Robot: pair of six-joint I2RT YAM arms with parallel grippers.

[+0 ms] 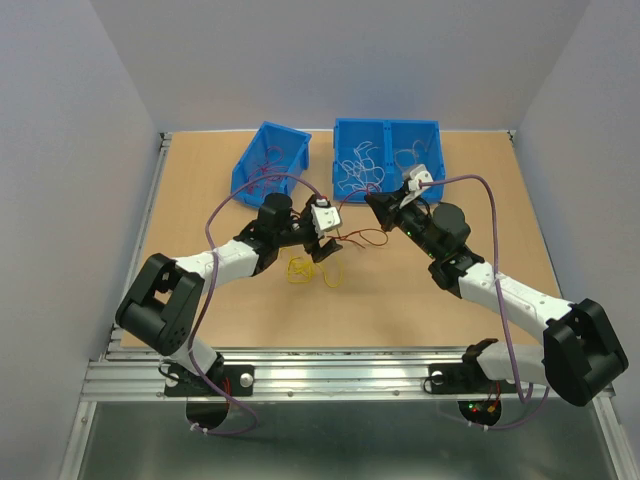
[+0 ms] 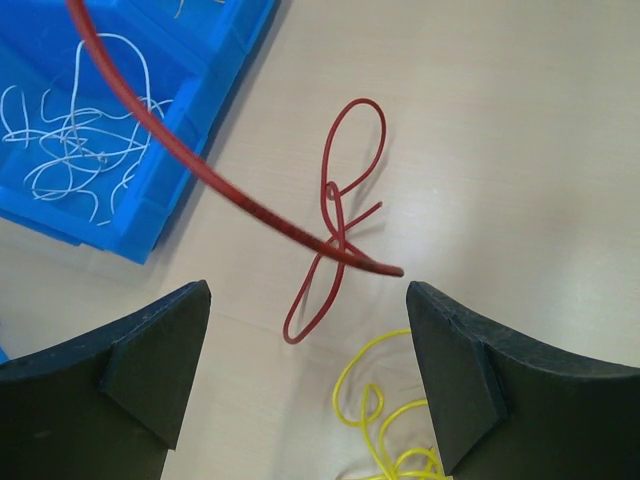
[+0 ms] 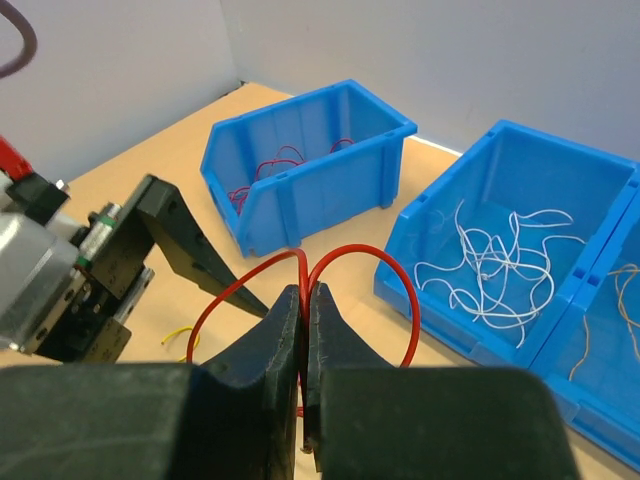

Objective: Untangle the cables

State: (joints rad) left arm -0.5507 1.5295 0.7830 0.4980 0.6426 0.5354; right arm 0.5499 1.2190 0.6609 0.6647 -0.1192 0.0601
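Note:
My right gripper (image 3: 303,296) is shut on a red cable (image 3: 352,252), whose two loops arch up either side of the closed fingers; in the top view it (image 1: 376,201) hovers in front of the blue bins. My left gripper (image 2: 308,325) is open and empty above the table, shown in the top view (image 1: 326,246). Under it lie a looped red cable (image 2: 337,215) and a curly yellow cable (image 2: 385,425). A second red cable (image 2: 205,170) arcs through the air above them. In the top view the yellow cables (image 1: 312,269) lie below the left gripper and a red cable (image 1: 362,238) lies between the grippers.
A blue bin (image 1: 270,160) at the back left holds red wires, also in the right wrist view (image 3: 300,160). A double blue bin (image 1: 386,128) beside it holds white wires (image 3: 495,265) in its left compartment (image 2: 80,140). White walls surround the table.

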